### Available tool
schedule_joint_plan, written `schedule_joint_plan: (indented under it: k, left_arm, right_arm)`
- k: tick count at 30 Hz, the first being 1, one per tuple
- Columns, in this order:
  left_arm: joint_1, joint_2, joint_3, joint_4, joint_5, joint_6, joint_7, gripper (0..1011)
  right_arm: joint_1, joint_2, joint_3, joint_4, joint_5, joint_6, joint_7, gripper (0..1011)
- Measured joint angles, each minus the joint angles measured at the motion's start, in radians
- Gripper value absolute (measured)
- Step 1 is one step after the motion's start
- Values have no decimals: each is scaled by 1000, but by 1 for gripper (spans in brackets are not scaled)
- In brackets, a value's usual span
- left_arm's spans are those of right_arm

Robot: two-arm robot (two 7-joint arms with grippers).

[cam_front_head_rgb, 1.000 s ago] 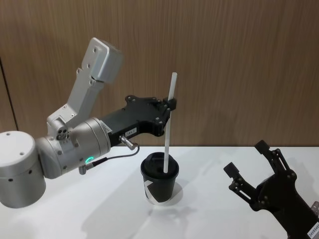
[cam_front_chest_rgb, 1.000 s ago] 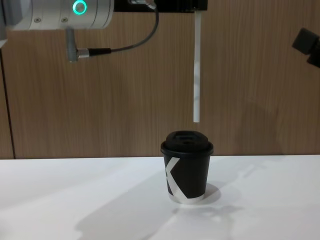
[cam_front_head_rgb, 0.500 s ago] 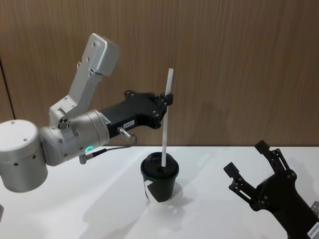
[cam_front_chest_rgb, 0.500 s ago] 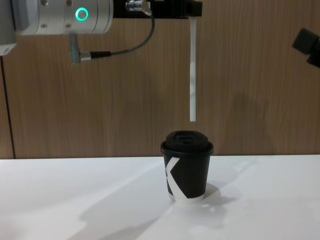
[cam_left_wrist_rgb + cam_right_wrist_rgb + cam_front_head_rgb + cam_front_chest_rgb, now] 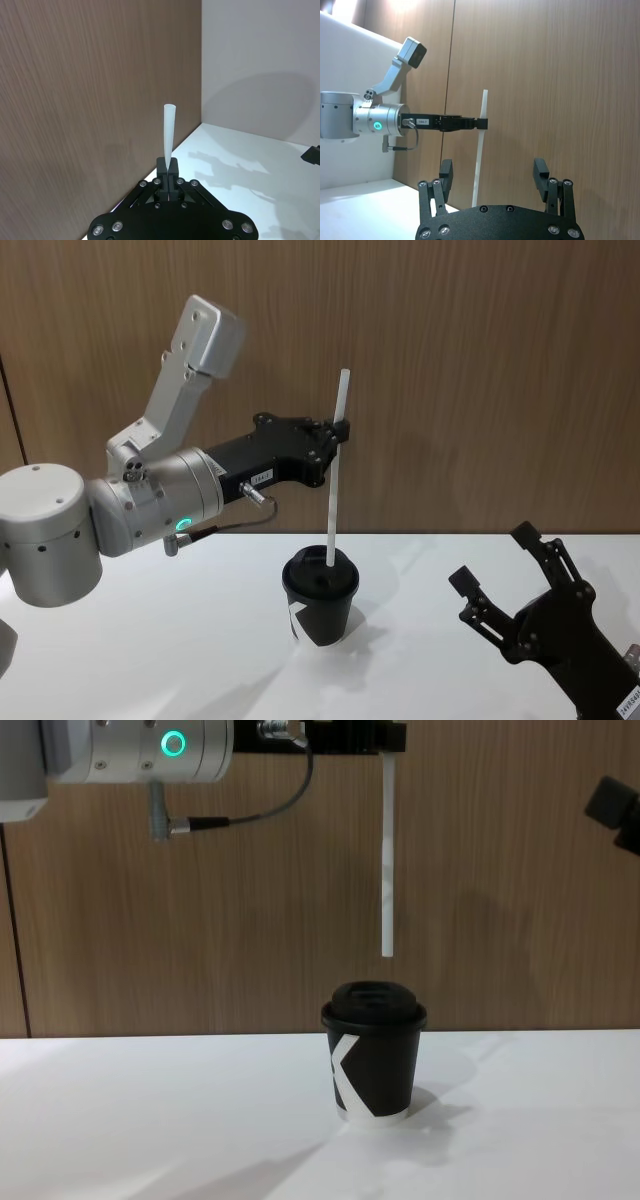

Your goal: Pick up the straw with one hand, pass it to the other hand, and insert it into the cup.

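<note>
Since a second ago the left pincer (image 5: 343, 428) has shifted the straw (image 5: 336, 472) a little sideways and toward the back wall, its lower tip still hanging about as high over the cup (image 5: 374, 1051), while the right pincer (image 5: 505, 580) has not moved.

The left pincer is clenched on the straw near its upper end, with a short length standing above the fingers and the long remainder hanging nearly plumb below. In the left wrist view the straw (image 5: 168, 137) sits pinched between the closed fingertips. The right pincer is released, fingers spread, parked low over the bench (image 5: 150, 1120), well apart from the cup.

The step in hand is the insertion. To do it well, the tip must first be centred over the lid's opening: from the chest view the tip hangs clear above the lid and a shade toward the right-arm side of its centre. A small sideways correction seems needed before any descent. Then lower straight down, keeping the straw vertical, since it is gripped far from its tip and could flex or skid on the domed lid and nudge the light cup.

The cup stands directly below the left pincer, upright on the bench.
</note>
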Motion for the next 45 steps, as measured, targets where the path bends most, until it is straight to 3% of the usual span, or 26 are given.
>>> schedule_joint_plan:
  k: [22,45]
  left_arm:
    - [-31,10,19,-16,-4,68,33,6]
    - [-36,8,19,-15,36,61,45,7]
  right_arm:
    - [0,0,0,0,0,0,0,1001]
    - [0,0,0,0,0,0,0,1001]
